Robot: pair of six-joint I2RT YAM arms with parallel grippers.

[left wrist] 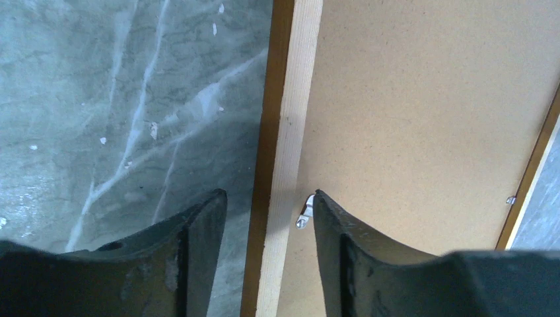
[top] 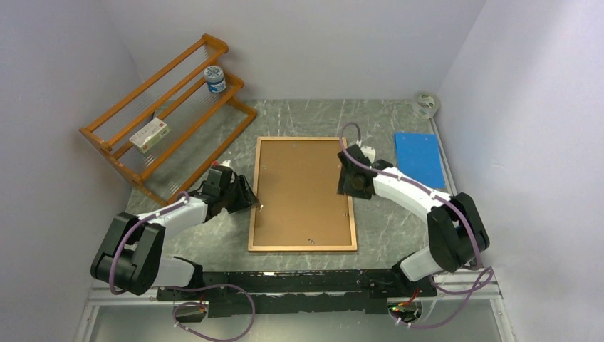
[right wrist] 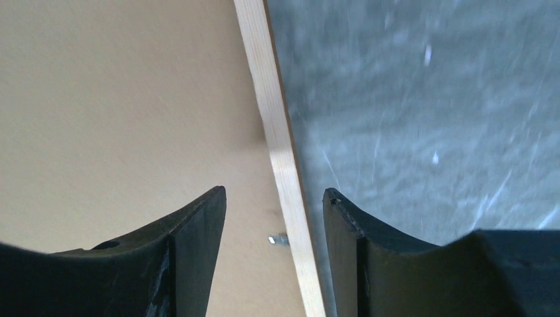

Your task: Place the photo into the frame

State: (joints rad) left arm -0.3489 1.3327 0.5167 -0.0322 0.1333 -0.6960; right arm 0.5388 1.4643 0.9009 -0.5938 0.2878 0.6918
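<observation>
The frame lies back-up on the table with the plain brown backing board set in it. The photo is hidden. My left gripper is open and straddles the frame's left rail. One finger is over the table and the other over the board, beside a small metal clip. My right gripper is open and straddles the right rail, with another clip between its fingers. Neither gripper holds anything.
An orange wooden rack stands at the back left with a jar and a white box on it. A blue sheet lies at the right. A tape roll sits in the far right corner.
</observation>
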